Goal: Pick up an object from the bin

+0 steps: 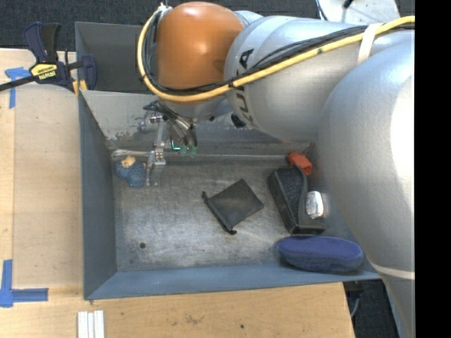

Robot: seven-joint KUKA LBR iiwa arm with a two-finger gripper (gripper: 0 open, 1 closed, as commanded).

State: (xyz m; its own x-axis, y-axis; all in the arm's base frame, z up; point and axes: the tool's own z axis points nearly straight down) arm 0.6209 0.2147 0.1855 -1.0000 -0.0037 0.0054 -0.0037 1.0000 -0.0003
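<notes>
Overhead view of the bin (pixel 99 224) with the arm entering from the view's right. The end effector (pixel 156 162) hangs below the orange wrist cover (pixel 194 44), low over the far left part of the floor, close to the back wall. How far it is open cannot be told, and nothing can be seen in its hold. Just beside it, toward the left wall, lies a small blue object (pixel 132 175) with a tan piece on top. Well apart, near mid-floor, lies a flat dark grey square (pixel 234 203). Further right are a black block (pixel 292 196) bearing a white tag, an orange-red piece (pixel 301 163) at its far end, and a dark blue oval pouch (pixel 319 253) against the near wall.
</notes>
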